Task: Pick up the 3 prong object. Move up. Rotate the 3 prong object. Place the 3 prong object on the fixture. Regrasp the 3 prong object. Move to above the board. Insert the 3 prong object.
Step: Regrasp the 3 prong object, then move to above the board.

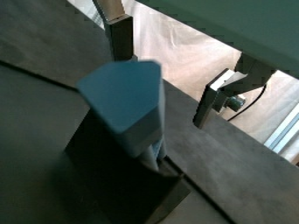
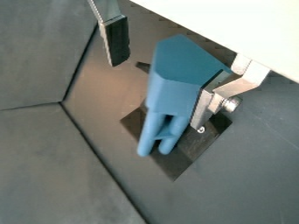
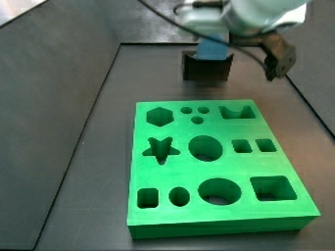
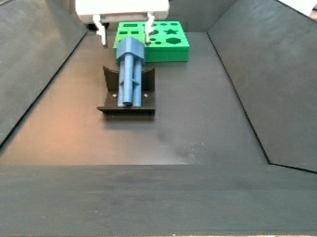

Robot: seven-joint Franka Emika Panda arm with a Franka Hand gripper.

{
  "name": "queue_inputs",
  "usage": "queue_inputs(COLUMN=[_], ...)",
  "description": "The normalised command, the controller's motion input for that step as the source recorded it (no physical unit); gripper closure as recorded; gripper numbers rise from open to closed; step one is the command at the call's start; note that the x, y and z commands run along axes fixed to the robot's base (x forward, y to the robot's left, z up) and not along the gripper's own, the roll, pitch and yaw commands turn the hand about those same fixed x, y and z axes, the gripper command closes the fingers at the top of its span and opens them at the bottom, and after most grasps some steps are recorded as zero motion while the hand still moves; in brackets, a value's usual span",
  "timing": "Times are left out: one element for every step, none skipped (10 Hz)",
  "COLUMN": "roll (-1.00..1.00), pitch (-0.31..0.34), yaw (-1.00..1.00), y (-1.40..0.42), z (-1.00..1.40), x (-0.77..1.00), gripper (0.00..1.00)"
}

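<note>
The blue-grey 3 prong object (image 4: 130, 69) leans with its prongs down in the notch of the dark fixture (image 4: 128, 100). In both wrist views its blunt end (image 2: 181, 66) points up at the camera. My gripper (image 4: 125, 35) hangs just above it, open, with the piece's upper end between the fingers. One dark pad (image 2: 117, 39) stands well apart from the piece. The other silver finger (image 2: 214, 98) is close beside it; whether they touch I cannot tell. The green board (image 3: 216, 162) with its cut-out holes lies on the floor next to the fixture (image 3: 207, 67).
Dark sloping walls (image 4: 50, 83) enclose the black floor on both sides. The board (image 4: 155, 39) sits right behind the fixture in a side view. Bare floor (image 4: 186, 139) stretches in front of the fixture.
</note>
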Motion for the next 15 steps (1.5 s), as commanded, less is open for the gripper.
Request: queue_inputs(roll=[0.06, 0.06, 0.06, 0.00, -0.02, -0.02, -0.03, -0.05, -0.06, -0.05, -0.05, -0.04, -0.04, -0.04, -0.04], pitch=[-0.031, -0.011, 0.011, 0.000, -0.010, -0.008, -0.003, 0.018, 0.049, 0.074, 0.092, 0.103, 0.102, 0.095, 0.078], yaw=[-0.06, -0.05, -0.04, 0.00, -0.08, -0.08, -0.07, -0.06, -0.05, -0.04, -0.03, -0.01, 0.02, 0.04, 0.06], y=[0.01, 0.00, 0.00, 0.00, -0.26, -0.25, -0.23, -0.21, -0.19, -0.18, -0.17, -0.16, -0.14, -0.12, -0.11], z=[-0.64, -0.47, -0.27, 0.00, 1.00, 1.00, 1.00, 1.00, 1.00, 1.00, 1.00, 1.00, 1.00, 1.00, 1.00], x=[0.06, 0.06, 0.06, 0.00, -0.16, -0.16, -0.15, -0.15, -0.14, -0.14, -0.13, -0.12, -0.11, -0.11, -0.10], gripper=[0.00, 0.00, 0.00, 1.00, 1.00, 1.00, 1.00, 1.00, 1.00, 1.00, 1.00, 1.00, 1.00, 1.00, 1.00])
